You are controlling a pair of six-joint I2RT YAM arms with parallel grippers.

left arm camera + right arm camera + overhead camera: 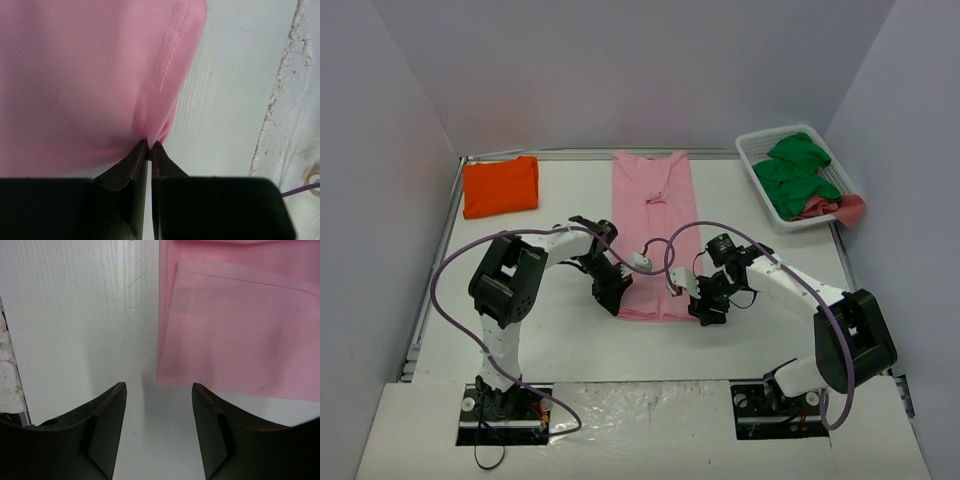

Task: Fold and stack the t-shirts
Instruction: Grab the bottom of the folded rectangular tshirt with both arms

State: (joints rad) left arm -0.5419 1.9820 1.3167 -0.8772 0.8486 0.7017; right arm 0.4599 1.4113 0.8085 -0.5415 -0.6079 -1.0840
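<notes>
A light pink t-shirt [654, 215] lies as a long narrow strip down the middle of the table, its sides folded in. My left gripper [610, 298] is shut on the strip's near left corner, and the pinched pink cloth [100, 80] bunches at its fingertips. At the near right corner my right gripper [705, 308] stands open, just short of the pink hem [235, 340], with bare table between its fingers [107, 410]. An orange t-shirt [500, 186] lies folded at the back left.
A white slatted basket [757, 160] at the back right holds green cloth [797, 172] and a pink piece [840, 208]. The table's near edge [292, 100] runs well clear of the left gripper. White walls close in the sides and back.
</notes>
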